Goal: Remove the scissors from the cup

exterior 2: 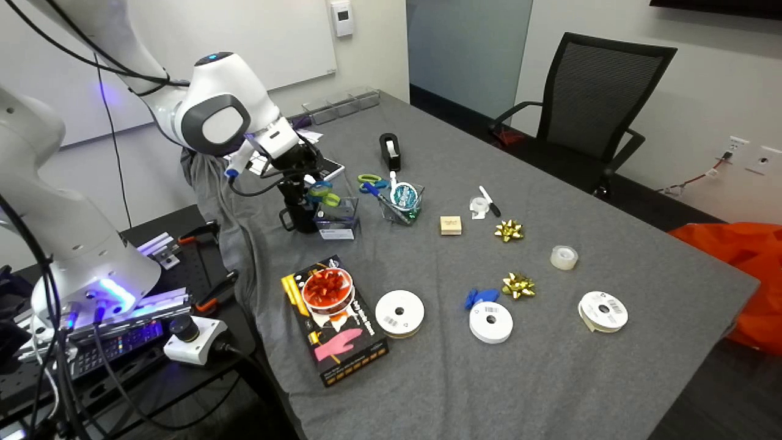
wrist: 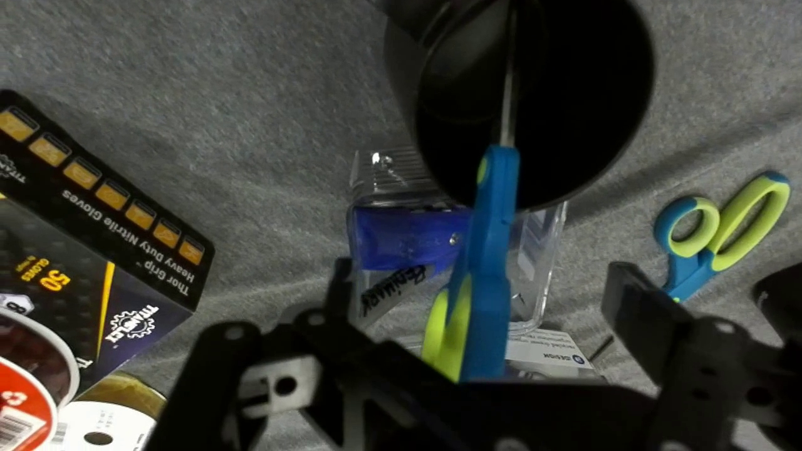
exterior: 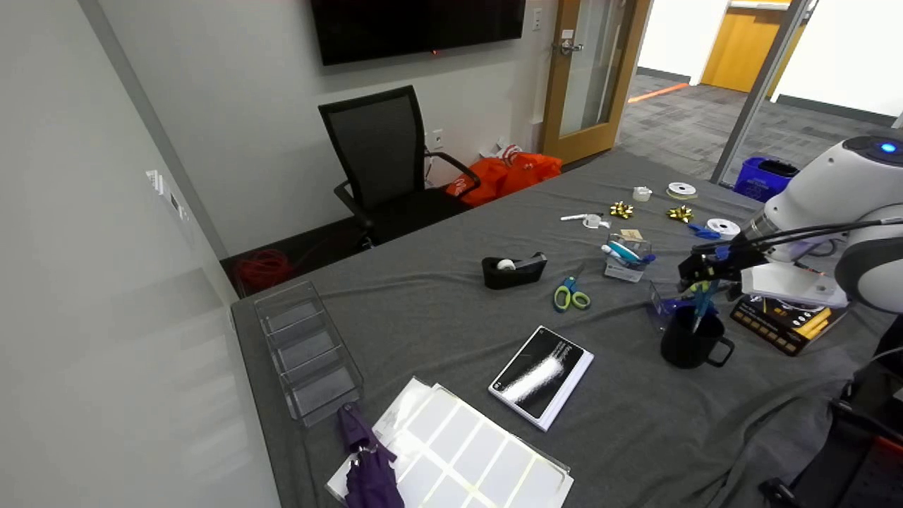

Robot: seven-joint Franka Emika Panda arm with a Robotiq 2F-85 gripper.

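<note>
The cup is a dark mug [exterior: 683,347] standing upright on the grey cloth; it also shows in an exterior view [exterior 2: 300,215] and in the wrist view [wrist: 589,125]. Scissors with blue and yellow-green handles [wrist: 492,238] stand in it, blades down inside, handles up; they show in both exterior views [exterior: 702,305] [exterior 2: 322,192]. My gripper [wrist: 485,288] is open above the mug, its fingers apart on either side of the scissors' handles, with gaps visible on both sides. The handle ends are hidden behind the gripper's body in the wrist view.
A clear box with a blue item [wrist: 401,238] stands against or close beside the mug. A glove box [exterior 2: 333,351], a clear pen holder [exterior: 624,271], a tape dispenser [exterior: 513,274] and a second pair of scissors [wrist: 702,250] lie around. A black notebook [exterior: 540,374] lies nearby.
</note>
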